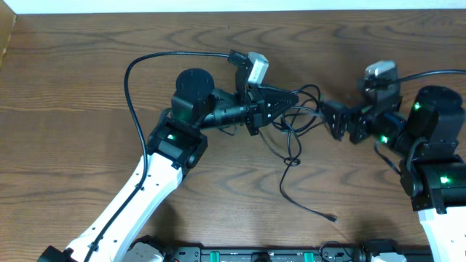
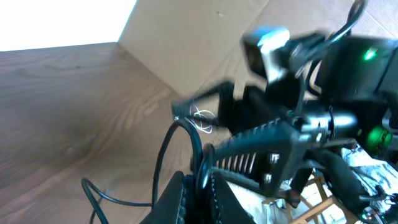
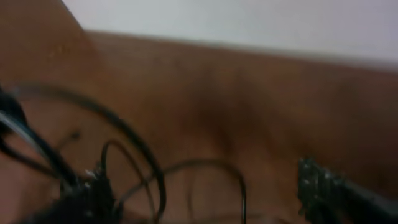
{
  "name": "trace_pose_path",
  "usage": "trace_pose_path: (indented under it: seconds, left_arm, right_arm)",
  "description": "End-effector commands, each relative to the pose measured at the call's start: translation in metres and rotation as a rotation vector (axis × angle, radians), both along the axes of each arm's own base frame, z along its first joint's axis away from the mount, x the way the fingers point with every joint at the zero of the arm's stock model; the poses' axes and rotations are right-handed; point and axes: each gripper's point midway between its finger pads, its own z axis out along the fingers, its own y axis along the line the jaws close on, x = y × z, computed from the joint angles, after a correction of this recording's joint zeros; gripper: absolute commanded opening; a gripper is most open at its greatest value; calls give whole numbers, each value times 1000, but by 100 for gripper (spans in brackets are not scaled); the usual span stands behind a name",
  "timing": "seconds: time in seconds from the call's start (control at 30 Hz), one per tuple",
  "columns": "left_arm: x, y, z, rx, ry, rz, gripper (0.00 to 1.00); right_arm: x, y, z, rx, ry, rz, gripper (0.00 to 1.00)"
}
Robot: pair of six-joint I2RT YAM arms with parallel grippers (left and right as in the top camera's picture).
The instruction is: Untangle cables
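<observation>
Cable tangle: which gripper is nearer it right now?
Left. The left gripper is shut on the black cables at the tangle; the right gripper stands open just beside it.

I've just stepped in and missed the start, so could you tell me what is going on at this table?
Two robot arms are working on a tangle of thin black cables on the wooden table. The left gripper is shut on a strand at the tangle's left side. The right gripper faces it from the right, jaws open, close to the loops but holding nothing. One strand trails toward the front, its plug end lying loose. The cables are not yet separated.
</observation>
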Motion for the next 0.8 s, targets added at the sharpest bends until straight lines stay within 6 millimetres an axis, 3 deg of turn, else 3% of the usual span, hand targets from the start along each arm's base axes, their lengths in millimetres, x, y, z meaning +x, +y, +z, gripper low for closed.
trace_pose_path:
  seconds: [0.0,0.2,0.27,0.4,0.6,0.63,0.67,0.77]
  left_arm:
    - [0,5,8,-5,-18,5,8]
    - [1,6,2,10,11,9,8]
    - [1,7,1,13,17,11,8]
    - [3,8,-1,15,22,16,8]
    - [2,8,-3,21,34,16,8]
    - [2,8,-3,23,36,16,8]
    - [2,8,-4,23,37,16,8]
    - [8,10,-7,34,50,50,8]
  right_arm:
    - [-15,-1,-20,39,152,-30,78]
    - [-54,-3,-59,25,402,-41,57]
    - [-63,-4,-66,19,451,-43,56]
    - [-73,-4,-72,11,497,-33,68]
    - [-72,1,-68,14,469,11,82]
    - [-72,0,-69,7,464,14,86]
    - [-72,0,-68,-4,452,26,98]
    - [-66,1,-64,-15,405,38,99]
